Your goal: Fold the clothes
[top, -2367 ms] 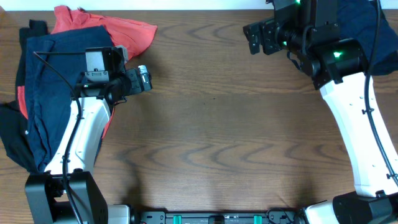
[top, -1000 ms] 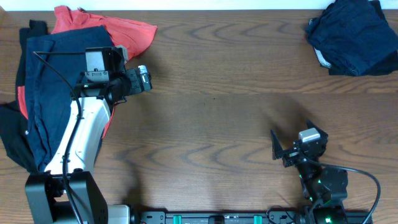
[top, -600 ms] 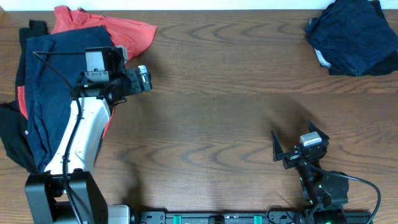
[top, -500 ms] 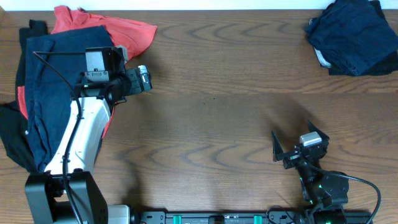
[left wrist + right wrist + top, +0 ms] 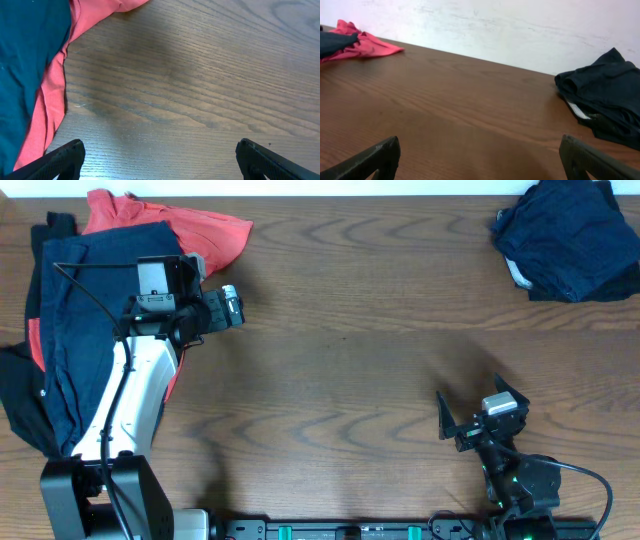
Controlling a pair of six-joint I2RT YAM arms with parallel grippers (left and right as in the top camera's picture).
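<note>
A pile of clothes lies at the table's left edge: a large navy garment (image 5: 70, 310), a coral-red shirt (image 5: 205, 235) behind it, and black pieces (image 5: 18, 395) at the far left. The navy garment (image 5: 25, 55) and red shirt (image 5: 50, 115) also show in the left wrist view. A bundled navy garment (image 5: 565, 240) lies at the back right, and it shows in the right wrist view (image 5: 605, 95). My left gripper (image 5: 232, 307) is open and empty over bare wood beside the pile. My right gripper (image 5: 478, 412) is open and empty near the front edge.
The wooden table (image 5: 340, 370) spans the view, with a white wall (image 5: 520, 25) behind its far edge. My left arm (image 5: 130, 400) lies over the clothes pile. The right arm's base (image 5: 520, 480) is at the front right.
My right arm drew back from the navy bundle at the back right to the front edge, leaving the bundle on the table. The left arm has not moved.
</note>
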